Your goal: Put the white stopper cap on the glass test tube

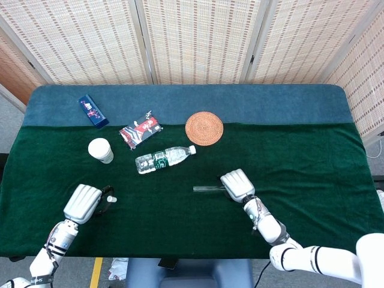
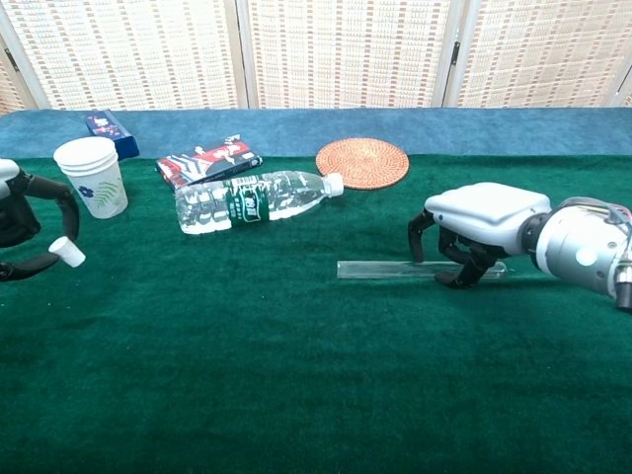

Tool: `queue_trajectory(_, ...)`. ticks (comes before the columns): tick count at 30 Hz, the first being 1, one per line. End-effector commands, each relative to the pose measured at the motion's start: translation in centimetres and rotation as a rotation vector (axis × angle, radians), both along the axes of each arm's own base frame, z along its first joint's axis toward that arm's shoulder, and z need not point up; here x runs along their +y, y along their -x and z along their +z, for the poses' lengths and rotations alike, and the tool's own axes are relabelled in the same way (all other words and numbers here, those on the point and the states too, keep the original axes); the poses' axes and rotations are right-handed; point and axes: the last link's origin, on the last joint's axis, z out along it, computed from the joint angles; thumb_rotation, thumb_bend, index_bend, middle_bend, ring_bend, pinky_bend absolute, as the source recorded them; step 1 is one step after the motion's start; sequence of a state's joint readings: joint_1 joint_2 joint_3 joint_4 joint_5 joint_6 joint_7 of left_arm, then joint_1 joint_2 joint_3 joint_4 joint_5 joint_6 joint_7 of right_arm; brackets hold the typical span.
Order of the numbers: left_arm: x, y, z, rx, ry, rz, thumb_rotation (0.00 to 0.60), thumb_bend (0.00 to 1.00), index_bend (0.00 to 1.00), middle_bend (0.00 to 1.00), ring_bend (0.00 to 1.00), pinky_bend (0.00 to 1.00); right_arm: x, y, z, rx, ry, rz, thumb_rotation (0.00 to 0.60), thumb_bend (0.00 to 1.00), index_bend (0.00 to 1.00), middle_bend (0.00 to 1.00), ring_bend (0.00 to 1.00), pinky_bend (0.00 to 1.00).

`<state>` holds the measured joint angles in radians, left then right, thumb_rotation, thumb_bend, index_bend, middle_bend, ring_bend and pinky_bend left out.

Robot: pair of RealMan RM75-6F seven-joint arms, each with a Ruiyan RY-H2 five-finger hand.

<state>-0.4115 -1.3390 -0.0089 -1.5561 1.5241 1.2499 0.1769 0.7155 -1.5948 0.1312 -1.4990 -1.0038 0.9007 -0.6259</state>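
Partly hidden: the glass test tube [image 2: 380,268], its right-hand stretch covered by the right hand [image 2: 472,229] arched over it, fingertips [image 2: 446,280] down on the green cloth [image 2: 296,375] on either side of the glass. Impossible to tell whether the tube is actually clasped. In the head view only the tube's left end [image 1: 205,188] showing beside the same hand [image 1: 236,185]. Cut off at the chest view's left edge: the left hand [image 2: 18,229], pinching the white stopper cap [image 2: 65,251] well above the cloth near the worktop's front-left corner; cap small and faint in the head view [image 1: 112,197], beside that hand [image 1: 84,202].

One tube, one cap. Also one paper cup [image 2: 92,176], one water bottle [image 2: 253,200] on its side, one woven coaster [image 2: 362,162], one red packet [image 1: 140,131], one blue box [image 1: 93,111] toward the back-left corner.

Tube flat near the worktop's middle, long axis parallel to the front edge; which end is open not clear.
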Motion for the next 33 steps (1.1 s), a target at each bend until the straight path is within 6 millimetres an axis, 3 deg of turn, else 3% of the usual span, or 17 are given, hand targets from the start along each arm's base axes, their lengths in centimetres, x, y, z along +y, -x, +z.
queue_trajectory(1, 0.0, 0.1, 0.0, -0.001, -0.001, 0.002, 0.6, 0.45, 0.58, 0.99, 0.87, 0.79, 0.0, -0.1, -0.2, 0.0, 0.002, 0.002, 0.6, 0.44, 0.44, 0.9, 1.0, 1.0)
queue_trajectory(15, 0.0, 0.7, 0.0, 0.001, -0.001, 0.012, 0.6, 0.45, 0.58, 0.99, 0.87, 0.79, -0.2, -1.1, -1.4, 0.002, 0.003, 0.006, 0.6, 0.44, 0.47, 0.9, 1.0, 1.0)
queue_trajectory(22, -0.1, 1.0, 0.2, -0.004, -0.005, 0.017, 0.6, 0.45, 0.58, 0.99, 0.87, 0.79, -0.3, -1.5, -1.8, -0.007, 0.009, 0.0, 0.6, 0.44, 0.55, 0.9, 1.0, 1.0)
queue_trajectory(33, 0.3, 0.9, 0.9, -0.046, -0.021, 0.018, 0.6, 0.45, 0.58, 0.99, 0.87, 0.79, -0.2, -2.2, 0.5, -0.109, 0.042, -0.002, 0.6, 0.44, 0.7, 0.92, 1.0, 1.0)
